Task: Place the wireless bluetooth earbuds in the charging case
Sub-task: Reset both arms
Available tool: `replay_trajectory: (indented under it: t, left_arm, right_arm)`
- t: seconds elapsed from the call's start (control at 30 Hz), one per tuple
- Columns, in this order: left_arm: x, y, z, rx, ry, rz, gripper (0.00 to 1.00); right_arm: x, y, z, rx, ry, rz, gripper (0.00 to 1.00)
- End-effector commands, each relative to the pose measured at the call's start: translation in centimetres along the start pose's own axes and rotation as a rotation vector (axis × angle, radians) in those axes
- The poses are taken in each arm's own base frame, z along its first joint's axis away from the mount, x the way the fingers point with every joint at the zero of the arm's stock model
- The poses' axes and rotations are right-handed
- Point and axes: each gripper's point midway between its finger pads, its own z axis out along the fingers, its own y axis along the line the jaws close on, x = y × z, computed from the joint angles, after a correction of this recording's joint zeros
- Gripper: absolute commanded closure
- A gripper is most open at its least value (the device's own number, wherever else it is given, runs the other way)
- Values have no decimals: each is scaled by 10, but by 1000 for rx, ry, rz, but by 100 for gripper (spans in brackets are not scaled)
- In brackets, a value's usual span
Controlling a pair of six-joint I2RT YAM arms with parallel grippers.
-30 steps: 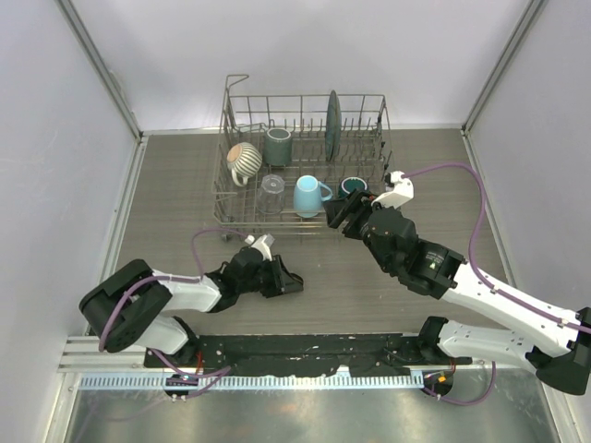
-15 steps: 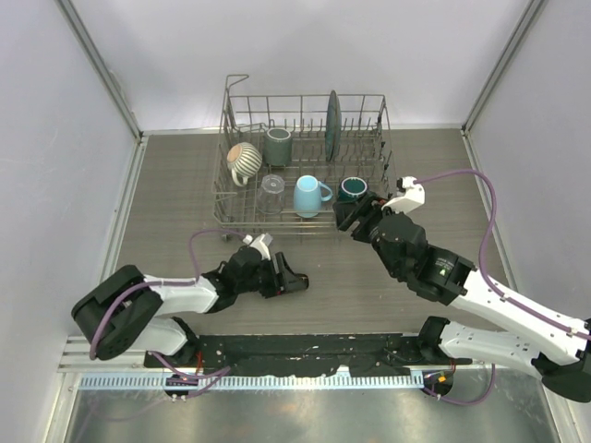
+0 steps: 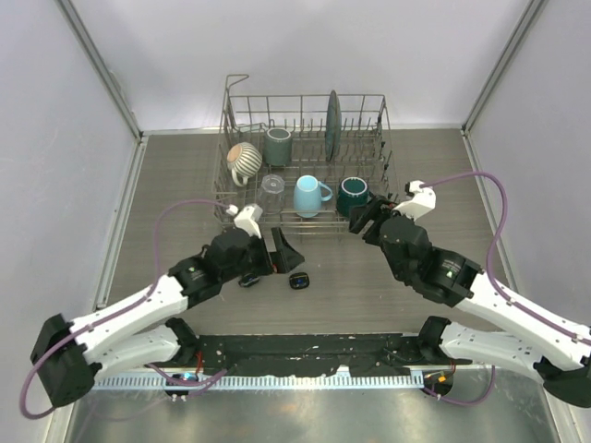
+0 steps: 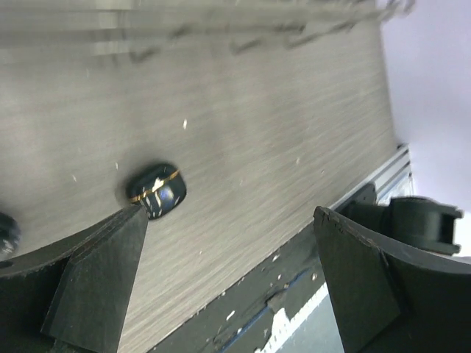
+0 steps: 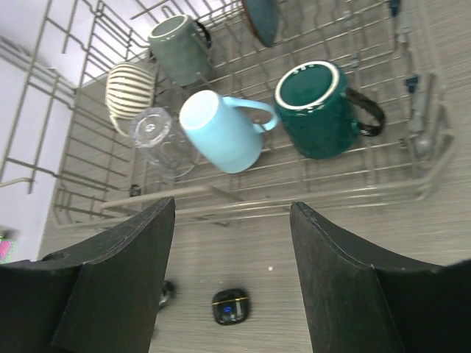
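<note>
The charging case [image 3: 298, 281] is a glossy black pod with a thin gold band, lying free on the wooden table; it also shows in the left wrist view [image 4: 156, 190] and the right wrist view [image 5: 229, 307]. One small black earbud [image 3: 247, 280] lies left of it, blurred in the right wrist view [image 5: 165, 293]. My left gripper [image 3: 284, 253] hovers just behind the case, wide open and empty [image 4: 229, 220]. My right gripper [image 3: 363, 219] hangs open and empty by the rack's front edge [image 5: 232, 220], well above and behind the case.
A wire dish rack [image 3: 242, 205] stands at the back with a light blue mug [image 3: 308, 196], a dark green mug [image 3: 353, 194], a grey mug [image 3: 278, 145], a striped cup [image 3: 245, 159], a clear glass [image 3: 271, 187] and an upright plate [image 3: 333, 115]. A black rail [image 3: 305, 349] runs along the near edge.
My left gripper has opened and let go of the charging case, then lifted back toward the rack. The case now lies free on the table. My right gripper drifted right.
</note>
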Motion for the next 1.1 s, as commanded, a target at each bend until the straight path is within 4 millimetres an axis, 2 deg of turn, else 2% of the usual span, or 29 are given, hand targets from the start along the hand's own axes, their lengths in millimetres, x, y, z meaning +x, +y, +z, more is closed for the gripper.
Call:
replay_trajectory:
  t: [0.0,0.03,0.07,0.1,0.13,0.17,0.2,0.23,0.3,0.33,0.37,0.43,0.53,0.6,0.63,0.67,0.7,0.8,0.83,0.87,0.9,0.97,1.03,1.07]
  left_arm:
    - [-41,13,-35,-173,-133,130,0]
    - [-59,13,-46,-202,-218,121,0]
    - [-67,18,-51,-237,-260,100,0]
    - [-69,24,-58,-265,-287,82,0]
    - [-70,31,-61,-282,-309,85,0]
    - [-81,34,-71,-296,-381,76,0]
    - [-83,40,-76,-314,-404,68,0]
    - [-84,46,-80,-337,-427,61,0]
    - [-92,52,-94,-356,-492,50,0]
    - [-94,54,-99,-363,-511,49,0]
    - [-98,58,-104,-387,-540,51,0]
    - [-103,62,-113,-406,-578,51,0]
    - [-110,70,-124,-466,-613,93,0]
    - [-113,76,-128,-501,-631,109,0]
    - [-113,77,-128,-511,-635,114,0]
    - [-113,79,-128,-518,-635,120,0]
    - [-114,79,-129,-522,-640,124,0]
    - [-115,82,-131,-529,-653,123,0]
    - [-113,85,-131,-534,-655,125,0]
    - [-114,84,-130,-529,-662,123,0]
    - [-112,87,-129,-535,-658,132,0]
    - [-113,87,-129,-532,-666,136,0]
    - [-114,88,-130,-544,-665,160,0]
    - [-114,87,-127,-541,-657,178,0]
  right_arm:
    - [-13,-38,-12,100,-53,-68,29]
    - [-7,-44,-16,87,-36,-83,29]
    - [-2,-49,-18,82,-21,-101,28]
    - [4,-53,-20,82,-6,-108,27]
    - [20,-68,-21,109,32,-132,26]
    - [26,-76,-24,115,44,-125,25]
    - [35,-85,-25,129,65,-134,22]
    - [51,-96,-25,148,95,-138,20]
    - [58,-116,-28,205,87,-109,15]
    - [69,-130,-27,243,82,-91,12]
    - [61,-140,-26,283,21,-82,12]
    - [60,-156,-24,335,-40,-85,10]
    - [39,-179,-26,437,-190,-157,8]
    - [16,-189,-31,509,-363,-71,6]
    - [14,-192,-32,520,-396,-62,6]
    - [10,-195,-34,541,-415,-94,6]
    - [-2,-197,-39,576,-477,-117,6]
    - [-3,-213,-45,692,-531,-295,5]
    - [-2,-229,-53,771,-610,-371,4]
    - [0,-232,-54,775,-641,-365,4]
    - [4,-232,-50,750,-664,-319,4]
    - [19,-240,-44,742,-669,-366,2]
    - [10,-234,-46,732,-762,-350,2]
    - [15,-231,-39,713,-764,-372,2]
